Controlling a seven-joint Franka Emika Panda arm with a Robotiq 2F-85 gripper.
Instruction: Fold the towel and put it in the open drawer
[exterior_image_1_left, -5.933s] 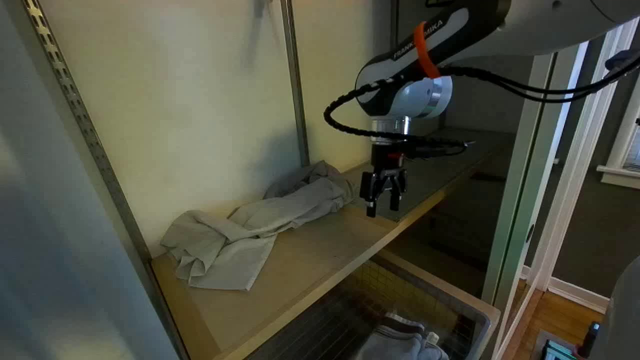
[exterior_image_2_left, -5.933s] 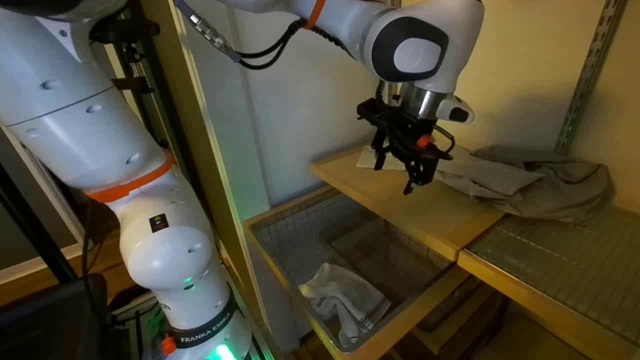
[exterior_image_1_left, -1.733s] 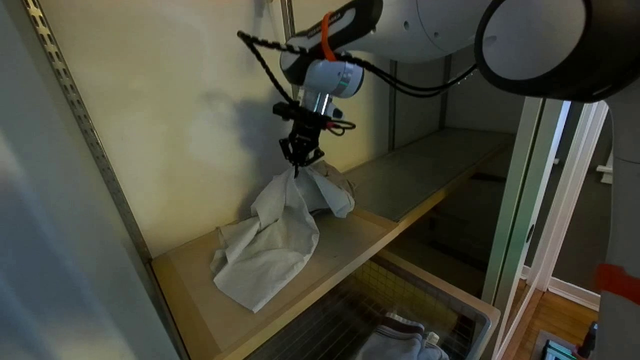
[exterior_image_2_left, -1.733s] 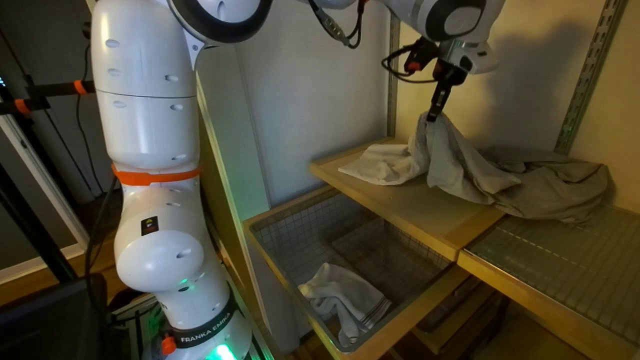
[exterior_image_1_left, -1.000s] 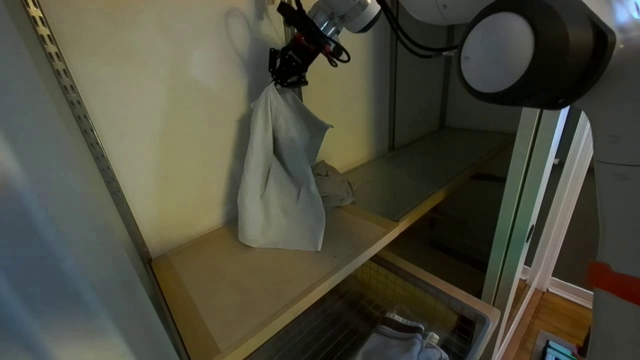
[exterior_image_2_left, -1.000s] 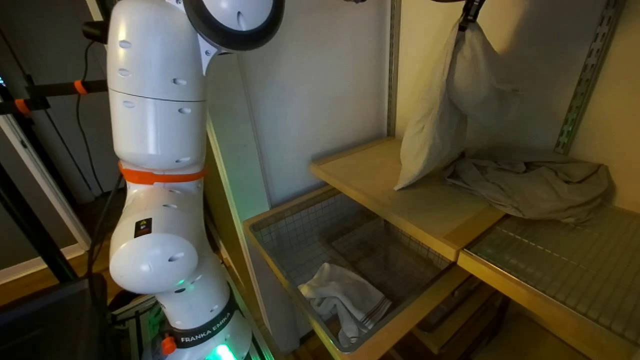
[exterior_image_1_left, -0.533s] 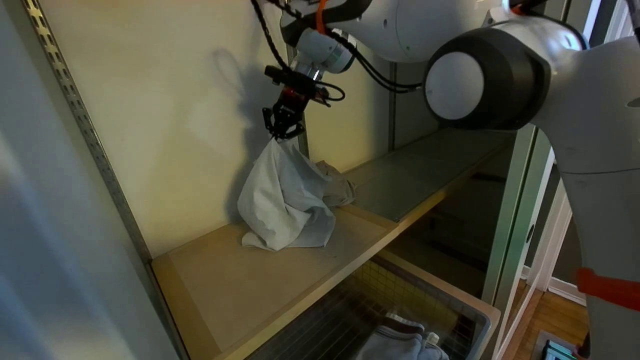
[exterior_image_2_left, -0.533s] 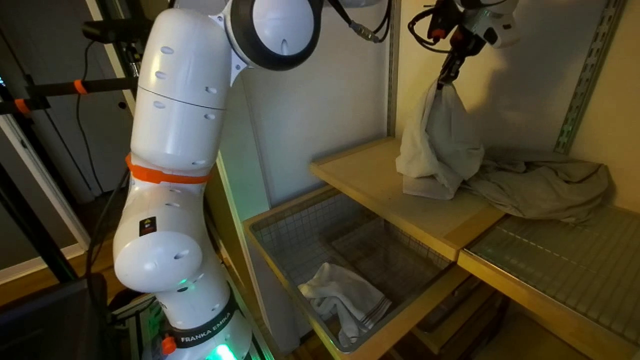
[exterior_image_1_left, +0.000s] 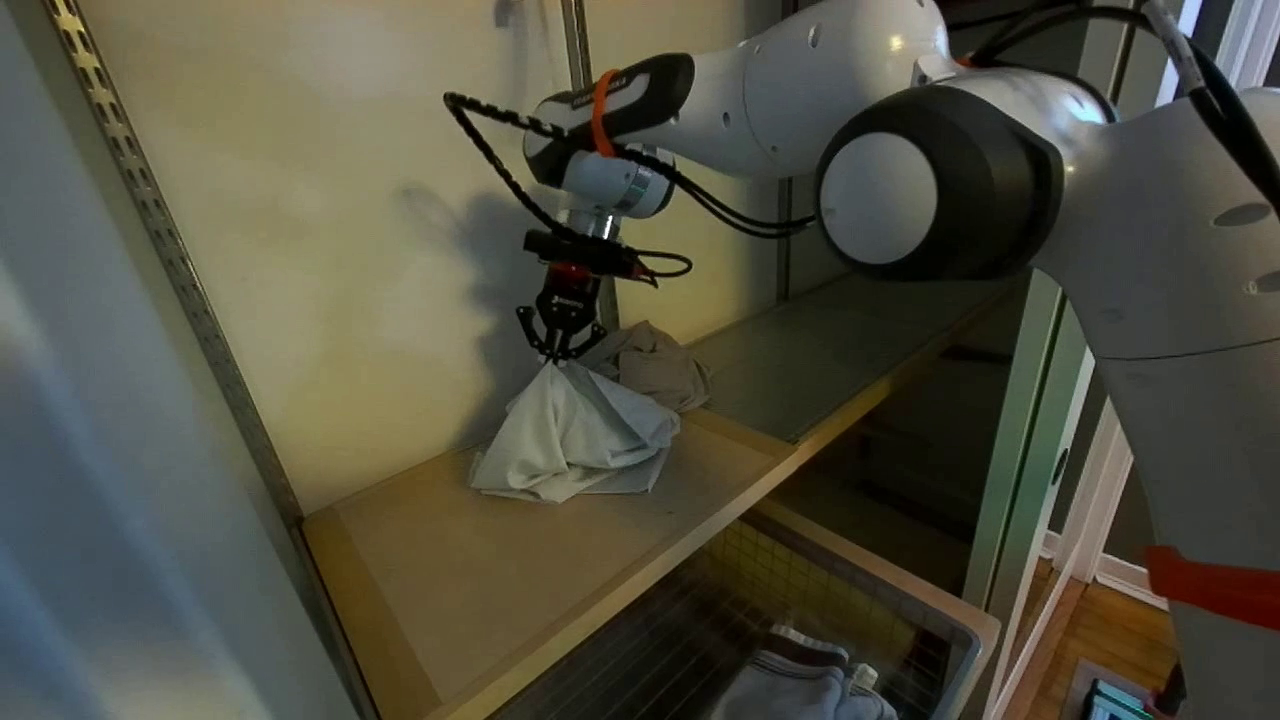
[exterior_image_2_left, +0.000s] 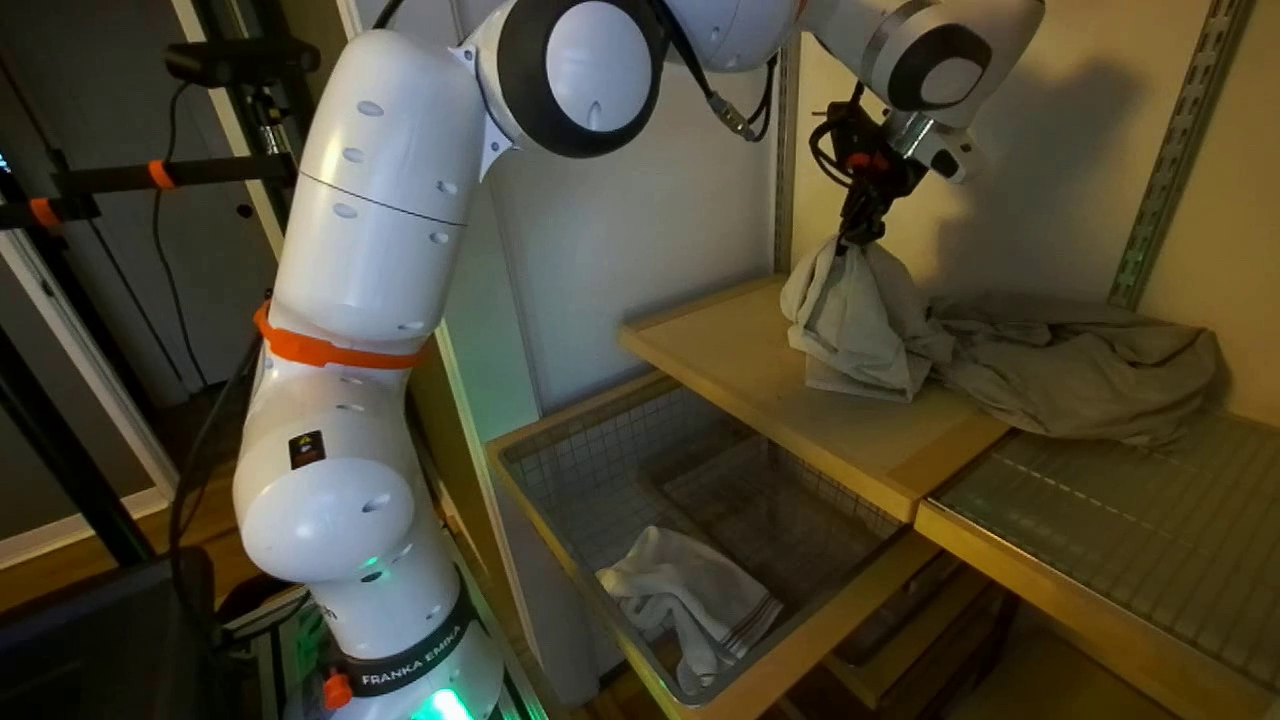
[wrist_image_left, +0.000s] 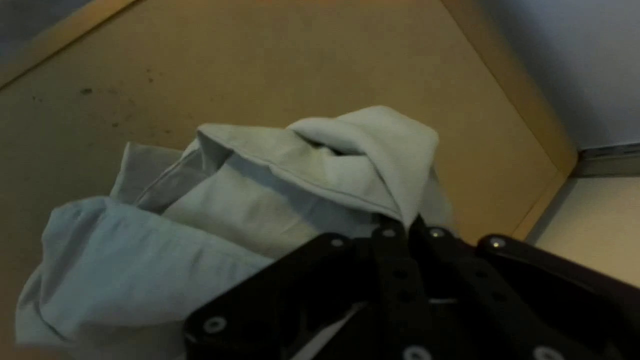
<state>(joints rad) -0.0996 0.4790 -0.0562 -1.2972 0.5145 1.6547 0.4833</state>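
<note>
Just lowered in an exterior view, the tool (exterior_image_1_left: 556, 357) pinches the towel (exterior_image_1_left: 575, 435), slumped on the counter (exterior_image_1_left: 500, 575). In an exterior view, the drawer (exterior_image_2_left: 830, 622) waits at the towel's seven o'clock. Wrist view: bunching toward nine suggests folding underway.

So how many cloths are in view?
3: a pale cloth pinched in the gripper, a darker cloth crumpled beside it on the shelf, a striped cloth in the drawer. Others may hide underneath.
</note>
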